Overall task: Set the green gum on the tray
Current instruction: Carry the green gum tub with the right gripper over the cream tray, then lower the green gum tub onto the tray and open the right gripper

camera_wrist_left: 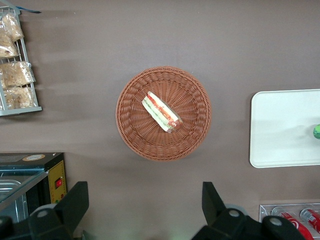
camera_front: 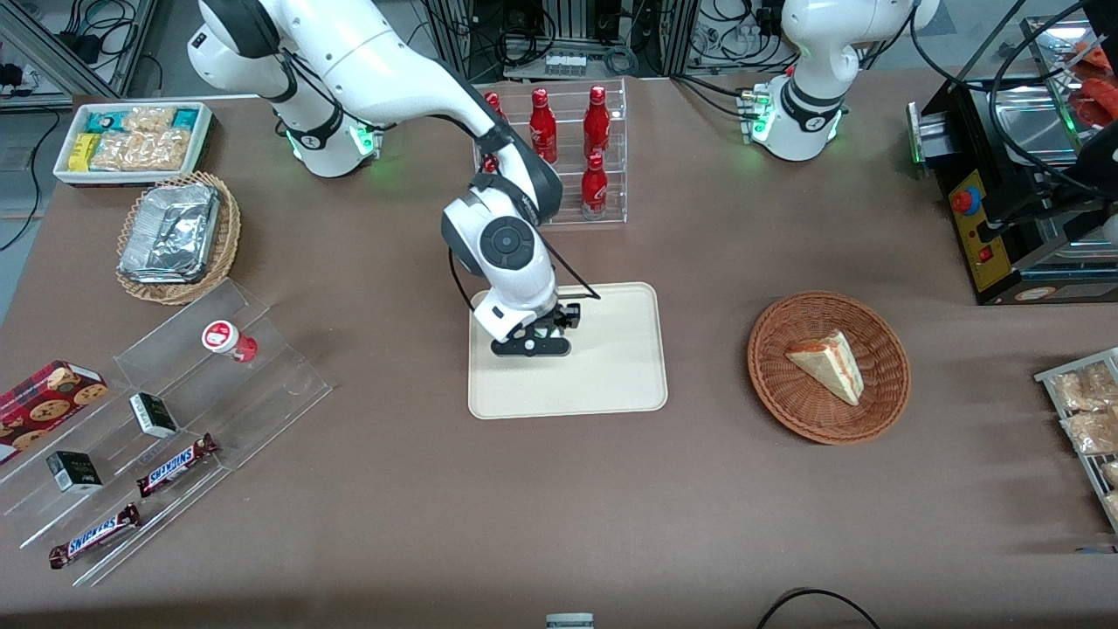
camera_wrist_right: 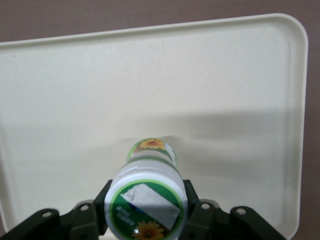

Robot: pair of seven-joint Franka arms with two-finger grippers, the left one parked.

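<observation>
The green gum [camera_wrist_right: 146, 202] is a small bottle with a white lid and a green-and-yellow round label. My right gripper [camera_wrist_right: 146, 210] is shut on it, one finger on each side of the lid. Its lower end points down at the cream tray [camera_wrist_right: 225, 75], close to or on the surface; I cannot tell if it touches. In the front view the gripper [camera_front: 541, 336] is low over the part of the tray [camera_front: 611, 376] toward the working arm's end, and only a bit of green [camera_front: 548, 329] shows. In the left wrist view the gum [camera_wrist_left: 316, 131] shows over the tray [camera_wrist_left: 280, 130].
A like bottle with a red label [camera_front: 229, 341] stands on the clear stepped stand [camera_front: 175, 411] with snack bars. A rack of red bottles [camera_front: 568, 148] stands farther from the front camera than the tray. A wicker basket with a sandwich [camera_front: 828, 367] lies toward the parked arm's end.
</observation>
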